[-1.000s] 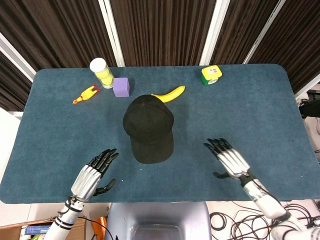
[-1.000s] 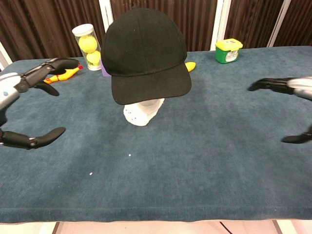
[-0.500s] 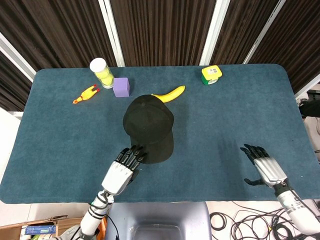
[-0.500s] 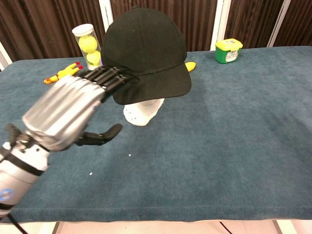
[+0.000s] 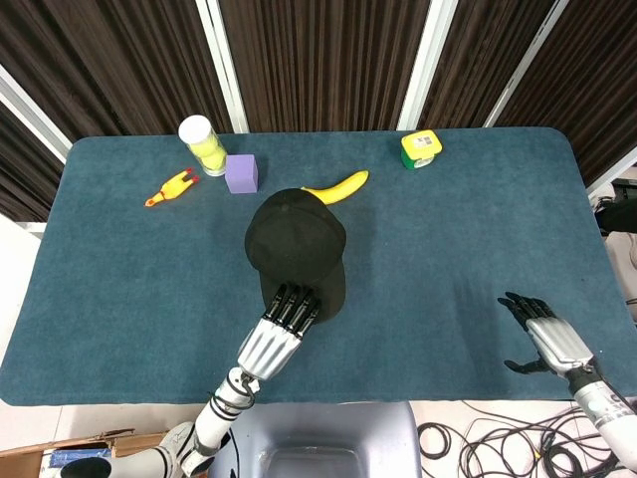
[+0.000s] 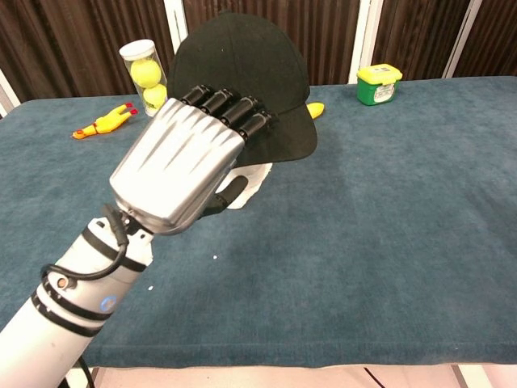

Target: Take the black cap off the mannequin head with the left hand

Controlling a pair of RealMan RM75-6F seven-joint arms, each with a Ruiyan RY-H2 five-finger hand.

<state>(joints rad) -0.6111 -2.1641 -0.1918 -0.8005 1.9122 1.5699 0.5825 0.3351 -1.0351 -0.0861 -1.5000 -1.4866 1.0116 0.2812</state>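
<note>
Two hands showing. Left hand [image 5: 276,334] is reaching over the brim of the black cap [image 5: 295,249], fingers [image 6: 234,109] lying on top of the brim, thumb sitting below it; whether it is actually gripping cannot be told. Cap is sitting on the white mannequin head [image 6: 241,184], mid-counter [image 5: 478,229]. Right hand [image 5: 545,339] is hovering near the counter's right front edge, fingers spread, holding nothing. Banana [image 5: 338,185] is lying just behind the cap.
</note>
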